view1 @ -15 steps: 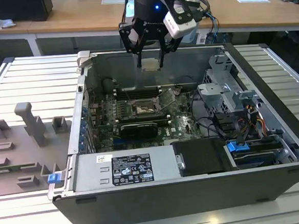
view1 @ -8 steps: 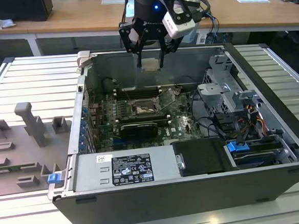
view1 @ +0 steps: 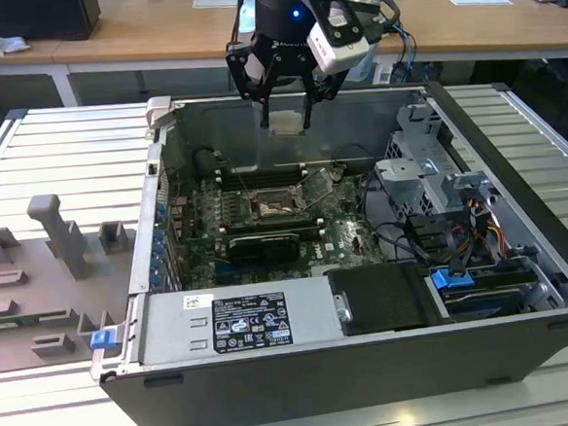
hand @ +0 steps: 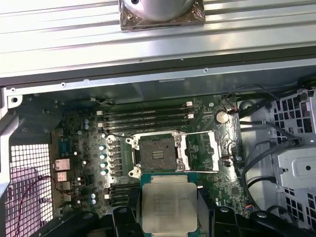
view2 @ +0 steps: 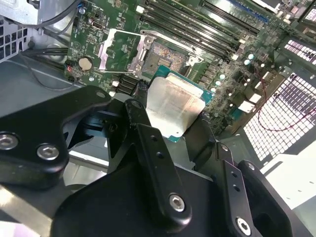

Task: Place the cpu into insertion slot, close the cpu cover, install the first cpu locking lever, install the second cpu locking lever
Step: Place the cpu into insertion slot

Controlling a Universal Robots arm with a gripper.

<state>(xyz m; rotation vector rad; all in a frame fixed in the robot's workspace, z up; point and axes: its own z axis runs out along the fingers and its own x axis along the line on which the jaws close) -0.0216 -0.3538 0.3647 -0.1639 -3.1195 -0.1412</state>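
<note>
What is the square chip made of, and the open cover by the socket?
The cpu looks like a dull silver-grey metal lid, matte with soft glare, on a green circuit-board base showing round its edges. The cpu cover looks like thin shiny bare metal, probably steel: it glints silvery.

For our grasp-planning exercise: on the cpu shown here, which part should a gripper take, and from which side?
Probably its two opposite thin edges, coming from above the flat metal top: the cpu is thin and square, so only the edges offer parallel faces. The gripper holds it that way now.
</note>
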